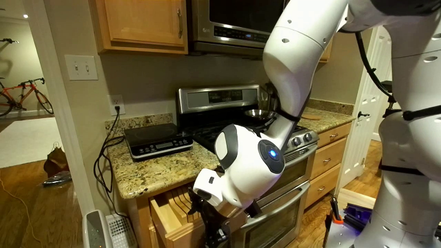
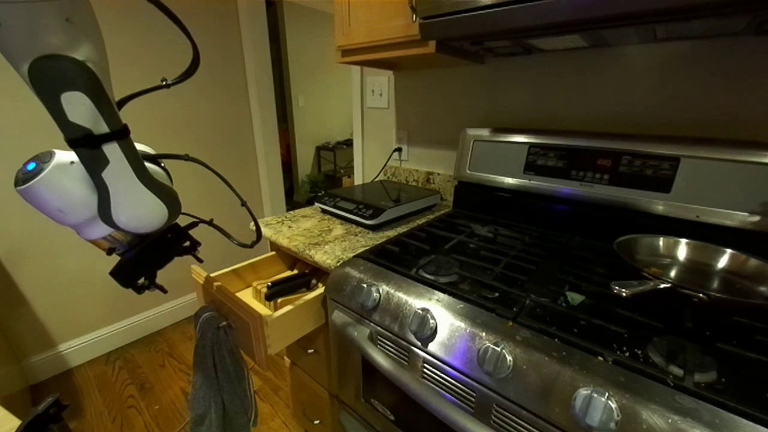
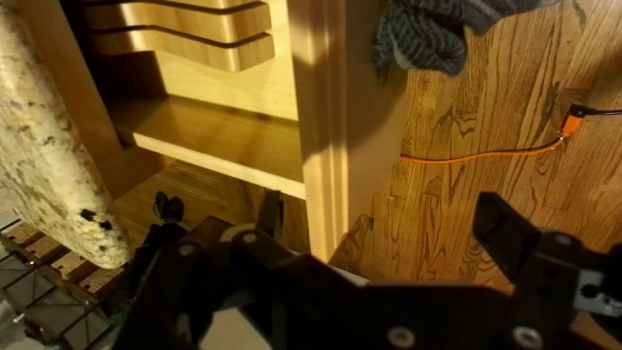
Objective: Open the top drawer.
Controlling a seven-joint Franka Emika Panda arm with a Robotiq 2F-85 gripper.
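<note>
Jaws of the gripper (image 3: 381,214): spread, released. Top drawer (image 2: 297,324): extended, lower left of centre in an exterior view, containing slotted wooden block (image 3: 189,20) and black object (image 2: 292,286). Oven badge (image 2: 382,409): illegible from here.

A home kitchen, shown by a silver-and-black steel gas range (image 2: 510,273), speckled tan granite countertop (image 1: 172,168), honey-coloured wooden wall cabinet (image 1: 144,24) and, farther off, orange-red bicycle (image 1: 29,94)

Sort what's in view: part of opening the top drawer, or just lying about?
For the job:
wide honey-oak top drawer, standing open
black two-fingered claw

Incidental:
round shiny metal pan
flat black portable cooktop
thin orange cable
hanging grey cloth towel
</note>
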